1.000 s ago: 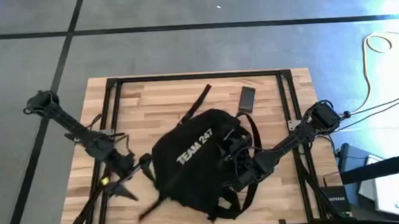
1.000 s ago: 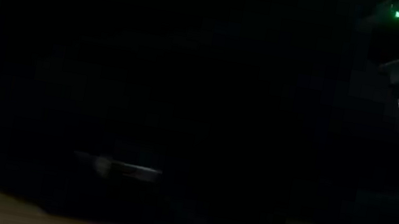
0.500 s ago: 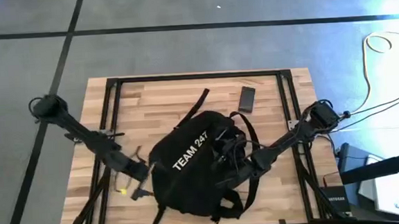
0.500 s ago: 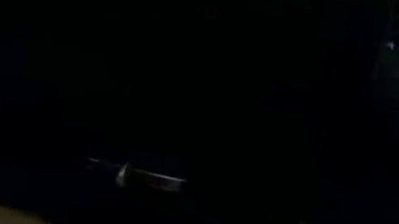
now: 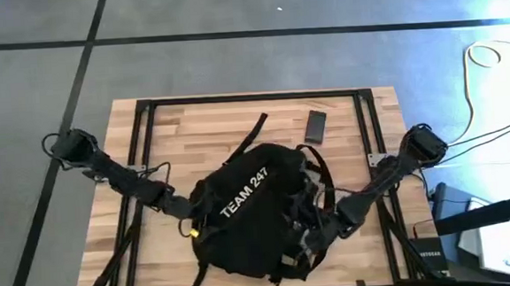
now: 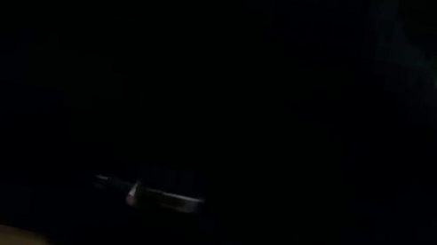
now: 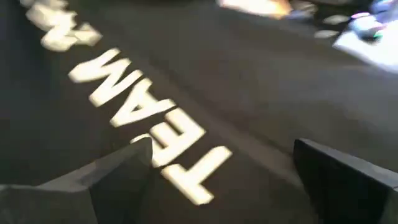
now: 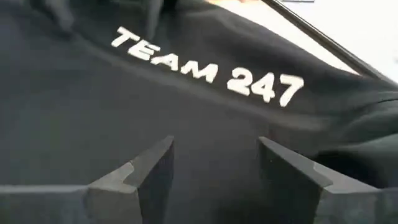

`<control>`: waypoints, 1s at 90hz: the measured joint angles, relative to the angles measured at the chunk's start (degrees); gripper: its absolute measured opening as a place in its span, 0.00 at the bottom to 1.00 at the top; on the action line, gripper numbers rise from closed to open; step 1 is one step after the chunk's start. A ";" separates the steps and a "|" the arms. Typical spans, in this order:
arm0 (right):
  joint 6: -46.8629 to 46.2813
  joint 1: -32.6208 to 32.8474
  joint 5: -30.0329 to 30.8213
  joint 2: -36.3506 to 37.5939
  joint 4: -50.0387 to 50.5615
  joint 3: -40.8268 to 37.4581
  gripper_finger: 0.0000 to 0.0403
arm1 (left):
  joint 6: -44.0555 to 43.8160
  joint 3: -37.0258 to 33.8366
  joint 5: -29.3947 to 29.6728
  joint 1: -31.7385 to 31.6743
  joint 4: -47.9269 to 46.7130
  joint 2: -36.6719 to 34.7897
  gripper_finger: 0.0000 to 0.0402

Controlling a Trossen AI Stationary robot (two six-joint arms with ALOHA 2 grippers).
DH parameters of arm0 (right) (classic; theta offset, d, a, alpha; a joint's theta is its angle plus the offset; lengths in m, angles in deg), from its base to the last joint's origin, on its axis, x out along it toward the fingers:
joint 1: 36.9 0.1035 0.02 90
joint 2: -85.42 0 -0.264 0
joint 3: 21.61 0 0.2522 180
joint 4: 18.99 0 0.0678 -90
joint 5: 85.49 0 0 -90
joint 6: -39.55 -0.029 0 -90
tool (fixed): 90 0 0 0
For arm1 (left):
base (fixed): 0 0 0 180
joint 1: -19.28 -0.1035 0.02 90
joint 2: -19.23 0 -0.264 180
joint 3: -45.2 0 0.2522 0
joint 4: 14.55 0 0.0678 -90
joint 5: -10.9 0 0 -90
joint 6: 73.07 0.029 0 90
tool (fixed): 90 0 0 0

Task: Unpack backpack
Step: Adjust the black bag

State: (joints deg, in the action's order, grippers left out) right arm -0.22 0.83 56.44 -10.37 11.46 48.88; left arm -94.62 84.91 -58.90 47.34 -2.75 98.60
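The black backpack (image 5: 250, 210) with white "TEAM 247" lettering (image 5: 244, 193) lies flat on the middle of the wooden table, one strap (image 5: 254, 131) trailing toward the far edge. My left gripper (image 5: 196, 225) is at the backpack's left side. It is open, its fingers spread wide over the lettered fabric (image 7: 168, 149). My right gripper (image 5: 304, 242) is at the backpack's near right side. It is also open, and its fingers stand above the black fabric (image 8: 214, 124) below the lettering. The low view is almost wholly dark. My left gripper's open fingers (image 7: 106, 180) stand close over the lettered front of the backpack; I cannot tell whether they touch it. My right gripper's open fingers (image 8: 146, 171) stand close over the backpack's front; whether they touch the fabric does not show.
A flat dark phone-like object (image 5: 315, 126) lies on the table beyond the backpack, toward the far right. A black metal frame (image 5: 252, 97) runs along the table's edges. Bare wood shows at the far left (image 5: 192, 129).
My left gripper has moved toward the table's right, from the bare wood at the near left up to the backpack's left side. My right gripper has moved along the backpack's right side toward the near edge.
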 joint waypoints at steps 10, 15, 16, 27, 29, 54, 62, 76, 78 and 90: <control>-2.21 3.08 -4.50 2.34 8.56 0.02 0.51 | -2.25 0.00 1.43 -1.64 -4.45 0.00 0.93; -5.53 4.59 -8.40 3.66 12.70 0.02 0.51 | -3.08 0.00 1.54 -2.33 -5.41 0.00 0.93; -6.05 4.86 -9.34 3.87 13.20 0.02 0.51 | -3.13 0.00 1.58 -2.47 -5.54 0.00 0.93; -3.46 7.25 -20.69 4.11 10.97 0.02 0.51 | -3.24 0.00 3.04 -3.83 -6.00 0.00 0.93; -1.32 7.47 -22.05 3.82 9.46 0.02 0.51 | -3.24 0.00 3.57 -4.11 -5.93 0.00 0.93; 26.68 7.55 -22.12 -1.24 -8.27 0.04 0.51 | -2.98 -0.02 5.78 -6.82 -6.54 0.00 0.93; 28.27 6.60 -19.54 -2.47 -7.10 0.04 0.51 | -3.67 -0.02 5.91 -7.16 -6.54 0.00 0.93; 29.21 4.86 -18.94 -4.12 -6.15 0.04 0.51 | -3.59 -0.02 5.95 -7.05 -6.65 -0.02 0.93; 29.77 4.67 -19.07 -4.30 -6.18 0.04 0.51 | -3.59 -0.02 5.94 -7.04 -6.70 -0.02 0.93; 31.28 3.90 -20.03 -5.28 -5.84 0.04 0.51 | -4.69 -0.02 5.89 -7.05 -6.97 -0.02 0.93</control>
State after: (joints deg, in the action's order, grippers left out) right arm 31.06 4.74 36.41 -15.65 5.62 48.93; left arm -99.32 84.89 -53.01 40.29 -9.72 98.58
